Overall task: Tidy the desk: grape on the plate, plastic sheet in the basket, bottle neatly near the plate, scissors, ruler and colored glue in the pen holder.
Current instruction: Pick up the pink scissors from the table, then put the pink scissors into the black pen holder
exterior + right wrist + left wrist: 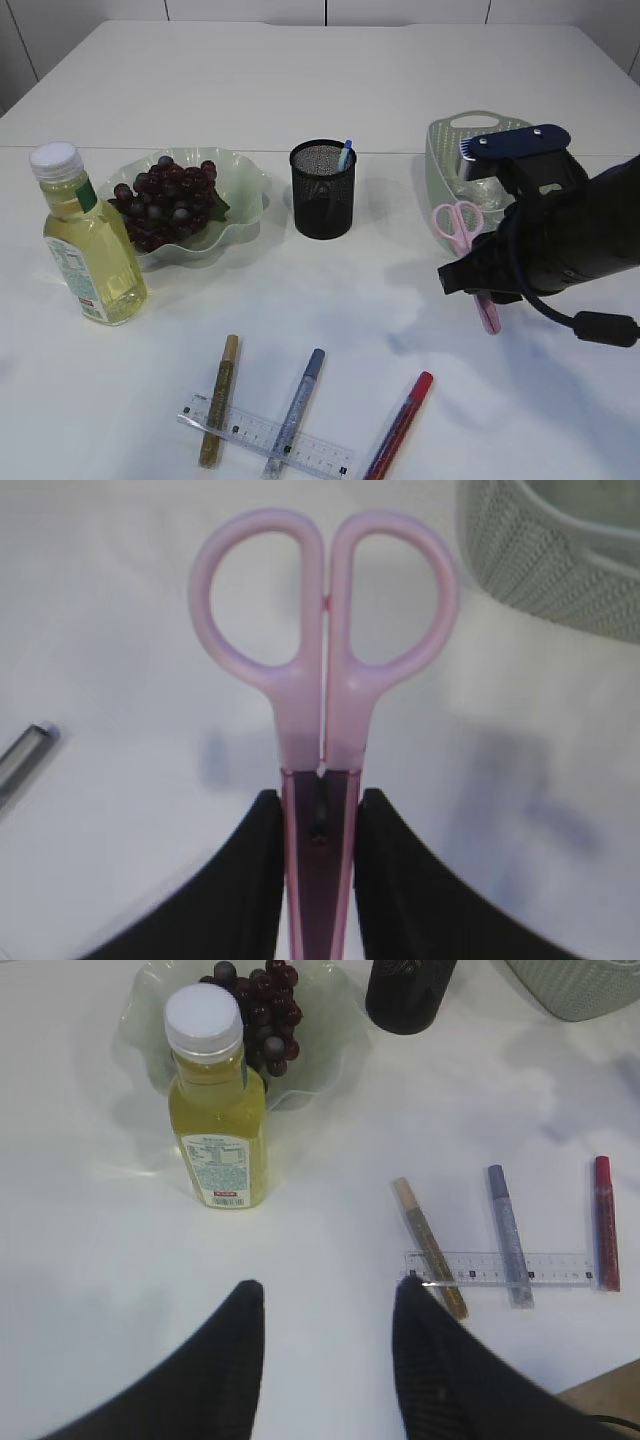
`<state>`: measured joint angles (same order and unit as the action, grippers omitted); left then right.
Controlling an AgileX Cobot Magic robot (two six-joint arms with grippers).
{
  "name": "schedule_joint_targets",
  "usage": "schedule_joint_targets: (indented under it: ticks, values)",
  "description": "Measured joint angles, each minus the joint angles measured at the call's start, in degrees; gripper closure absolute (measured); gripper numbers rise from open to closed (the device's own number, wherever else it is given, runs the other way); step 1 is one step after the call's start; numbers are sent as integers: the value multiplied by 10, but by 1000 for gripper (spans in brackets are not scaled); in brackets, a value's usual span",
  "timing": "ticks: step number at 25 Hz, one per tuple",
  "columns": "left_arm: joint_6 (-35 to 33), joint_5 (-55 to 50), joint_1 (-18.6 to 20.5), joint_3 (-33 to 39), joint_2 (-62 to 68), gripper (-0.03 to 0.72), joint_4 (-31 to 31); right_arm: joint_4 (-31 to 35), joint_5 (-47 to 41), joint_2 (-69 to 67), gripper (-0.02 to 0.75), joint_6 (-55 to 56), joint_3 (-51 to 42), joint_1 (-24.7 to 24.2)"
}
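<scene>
My right gripper (318, 800) is shut on pink scissors (322, 680) and holds them above the table, in front of the green basket (440, 150); the scissors (458, 224) also show in the exterior view. Dark grapes (165, 200) lie on the green plate (245, 185). The yellow bottle (88, 240) stands upright left of the plate. The black mesh pen holder (322, 190) holds one blue-tipped item. A clear ruler (265, 436) lies on gold (219, 400) and silver (297, 408) glue pens; a red one (400, 425) lies beside. My left gripper (325, 1295) is open and empty over bare table.
A clear plastic sheet (478, 190) shows dimly inside the basket behind my right arm. The table's front edge (600, 1385) is close to the ruler in the left wrist view. White wall panels stand behind the table.
</scene>
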<state>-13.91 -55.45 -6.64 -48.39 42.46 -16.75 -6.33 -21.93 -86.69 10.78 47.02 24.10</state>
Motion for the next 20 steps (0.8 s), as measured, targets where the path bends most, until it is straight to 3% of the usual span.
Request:
schedule_joint_targets:
  ticks: [14,20]
  values:
    - [0,10,0,0,0,373,-2,-28,80,-17,544,-1,54,0]
    - [0,11,0,0,0,375,-3,-39,159,-31,544,-1,59,0]
